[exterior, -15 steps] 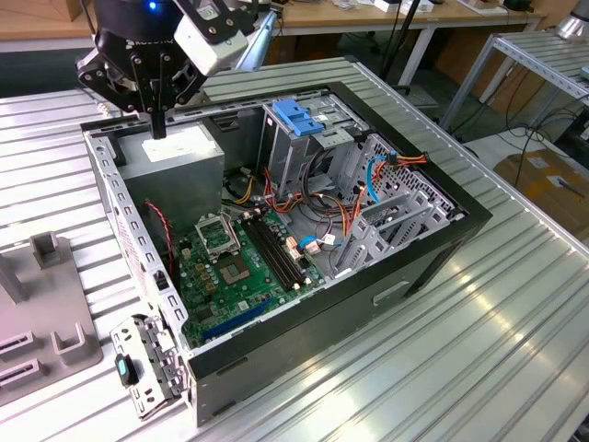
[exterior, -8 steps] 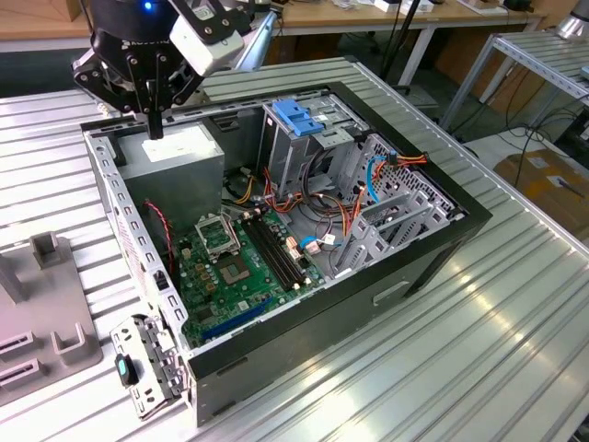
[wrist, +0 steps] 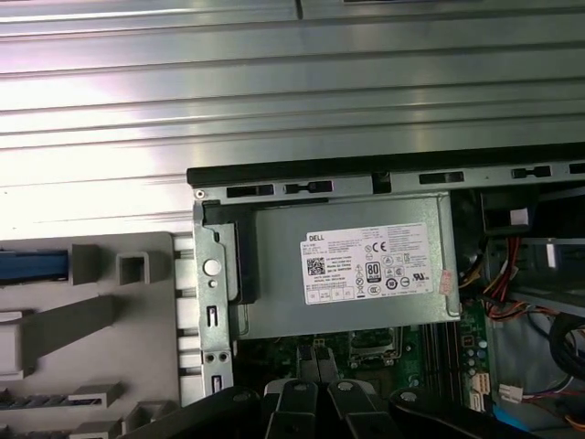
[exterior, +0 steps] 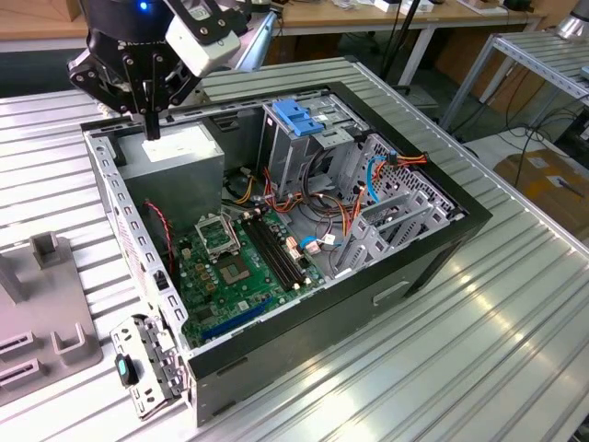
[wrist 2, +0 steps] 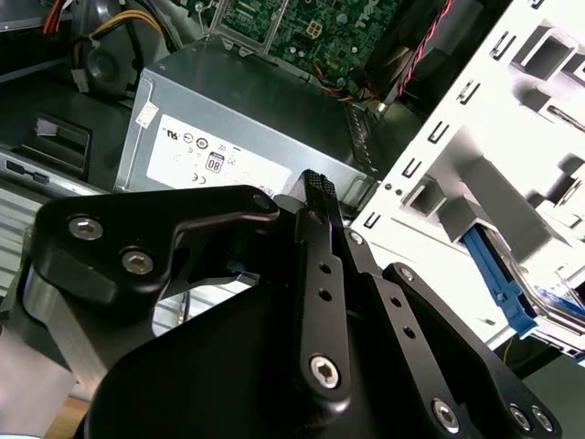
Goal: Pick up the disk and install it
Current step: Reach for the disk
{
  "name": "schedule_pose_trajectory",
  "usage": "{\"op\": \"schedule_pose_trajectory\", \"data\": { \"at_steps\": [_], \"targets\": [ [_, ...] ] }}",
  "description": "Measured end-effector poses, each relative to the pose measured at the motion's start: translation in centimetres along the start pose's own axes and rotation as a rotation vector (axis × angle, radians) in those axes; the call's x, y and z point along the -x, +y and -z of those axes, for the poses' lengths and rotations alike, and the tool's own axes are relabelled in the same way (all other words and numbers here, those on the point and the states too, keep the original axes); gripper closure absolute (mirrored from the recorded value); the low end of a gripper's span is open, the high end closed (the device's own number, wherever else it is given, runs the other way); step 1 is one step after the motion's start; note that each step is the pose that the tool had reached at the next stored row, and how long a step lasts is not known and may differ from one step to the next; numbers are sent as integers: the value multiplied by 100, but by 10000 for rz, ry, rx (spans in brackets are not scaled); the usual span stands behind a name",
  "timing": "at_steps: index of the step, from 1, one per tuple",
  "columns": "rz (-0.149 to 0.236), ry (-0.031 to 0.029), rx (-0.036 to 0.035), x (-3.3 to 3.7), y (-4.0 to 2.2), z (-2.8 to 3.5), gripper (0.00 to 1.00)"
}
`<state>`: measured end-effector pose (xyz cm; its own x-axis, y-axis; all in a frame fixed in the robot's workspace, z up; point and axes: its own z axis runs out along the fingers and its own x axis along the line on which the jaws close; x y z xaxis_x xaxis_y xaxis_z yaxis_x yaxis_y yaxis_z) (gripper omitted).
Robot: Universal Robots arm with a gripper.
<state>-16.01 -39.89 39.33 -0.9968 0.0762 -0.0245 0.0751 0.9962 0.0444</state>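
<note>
One ribbed metal surface (exterior: 515, 304) carries everything. An open computer case (exterior: 405, 276) lies on its side at the middle of the exterior view.

A grey plastic holder (exterior: 46, 313) sits on the surface at about eight o'clock from the case, just beside its pale perforated wall.

Inside the case, a grey power box (exterior: 179, 161) with a white label fills the eleven o'clock corner. It also shows in both wrist views (wrist 2: 247, 137) (wrist: 352, 265). A green circuit board (exterior: 235, 272) lies flat at about seven o'clock from the case's middle. A metal cage (exterior: 299, 147) stands near twelve o'clock, topped by blue clips (exterior: 299, 115).

The black hand (exterior: 151, 129) hangs over the power box, fingers pointing down at the edge of its top face. I cannot tell whether they touch it. Both wrist views (wrist 2: 313, 183) (wrist: 320, 391) show the fingers pressed together with nothing between them.

The disk (wrist 2: 501, 291) rests in the grey holder outside the case wall, apart from the hand. Its blue rail shows in a slot of the holder in the first wrist view (wrist: 32, 265).
</note>
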Motion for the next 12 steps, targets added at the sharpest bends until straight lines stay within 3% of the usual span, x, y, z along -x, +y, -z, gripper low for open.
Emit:
{"op": "schedule_pose_trajectory", "data": {
  "at_steps": [7, 12],
  "targets": [
    [0, 0, 0, -32, -3, 1, 89],
    [0, 0, 0, -98, -8, 3, 89]
  ]
}}
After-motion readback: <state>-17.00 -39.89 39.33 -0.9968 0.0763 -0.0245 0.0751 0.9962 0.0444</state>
